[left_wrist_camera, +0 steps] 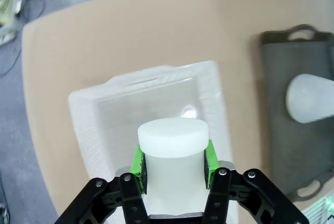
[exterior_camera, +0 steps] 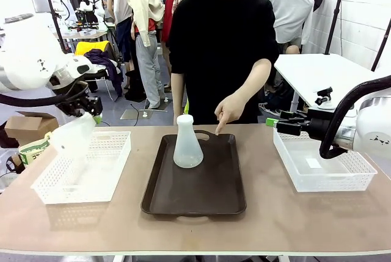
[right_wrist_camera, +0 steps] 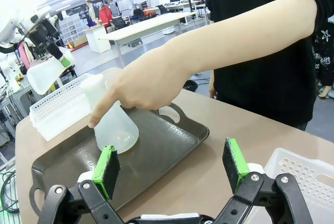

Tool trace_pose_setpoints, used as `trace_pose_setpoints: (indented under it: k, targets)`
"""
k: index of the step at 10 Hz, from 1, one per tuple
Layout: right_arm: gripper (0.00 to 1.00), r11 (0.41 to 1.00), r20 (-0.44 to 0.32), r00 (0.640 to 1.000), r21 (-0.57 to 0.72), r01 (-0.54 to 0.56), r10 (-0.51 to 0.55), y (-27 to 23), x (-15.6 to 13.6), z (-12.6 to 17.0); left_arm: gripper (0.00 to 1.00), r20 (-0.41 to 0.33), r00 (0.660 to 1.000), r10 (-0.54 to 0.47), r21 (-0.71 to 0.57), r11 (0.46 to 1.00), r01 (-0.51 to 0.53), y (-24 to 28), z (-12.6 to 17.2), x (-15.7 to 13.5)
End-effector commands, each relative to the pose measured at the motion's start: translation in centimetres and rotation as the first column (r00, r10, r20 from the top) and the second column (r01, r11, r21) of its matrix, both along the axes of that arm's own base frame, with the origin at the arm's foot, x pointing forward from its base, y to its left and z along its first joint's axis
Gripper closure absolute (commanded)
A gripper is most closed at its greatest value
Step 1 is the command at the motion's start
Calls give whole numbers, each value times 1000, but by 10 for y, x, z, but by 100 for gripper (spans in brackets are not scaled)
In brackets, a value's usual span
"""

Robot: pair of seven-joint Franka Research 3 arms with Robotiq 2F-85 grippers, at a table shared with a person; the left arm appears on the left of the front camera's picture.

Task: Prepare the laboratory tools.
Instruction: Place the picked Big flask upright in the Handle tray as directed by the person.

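Observation:
One frosted white flask hangs tilted above the left mesh basket, its neck clamped between the green pads of my left gripper. In the left wrist view the flask's neck end faces the camera, with my left gripper shut on it. A second flask stands upright on the dark tray; it is also in the right wrist view. My right gripper is open above the right basket's left edge, and its jaws are empty.
A person stands at the far side and points a hand down at the tray's back right; in the right wrist view the hand is beside the standing flask. A white basket sits at the right. Bare table runs along the front edge.

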State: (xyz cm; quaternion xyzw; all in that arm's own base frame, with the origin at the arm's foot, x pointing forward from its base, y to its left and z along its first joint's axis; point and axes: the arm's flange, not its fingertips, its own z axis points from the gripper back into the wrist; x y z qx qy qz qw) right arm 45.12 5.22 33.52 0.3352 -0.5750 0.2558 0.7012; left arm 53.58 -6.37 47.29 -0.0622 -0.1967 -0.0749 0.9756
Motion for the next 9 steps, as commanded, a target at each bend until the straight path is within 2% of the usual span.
trace_pose_setpoints:
  k: [1,2,4,6,7,9]
  targets:
    - [0,1000,-7,1000,-11,-2,2,0,1,1,100,172,967,-189,-211,952,224,-1,34,-37]
    - [0,1000,-7,1000,-11,-2,2,0,1,1,100,269,934,-237,-298,901,314,-1,40,-39]
    - [0,1000,-7,1000,-11,-2,2,0,1,1,100,498,805,-323,-387,748,540,-5,46,-46]
    - [0,1000,-7,1000,-11,-2,2,0,1,1,100,624,728,-285,-440,641,629,-15,42,-55]
    - [0,1000,-7,1000,-11,-2,2,0,1,1,100,682,682,-266,-404,640,654,-26,39,-65]
    - [0,1000,-7,1000,-11,-2,2,0,1,1,100,732,620,-282,-356,617,702,-41,32,-83]
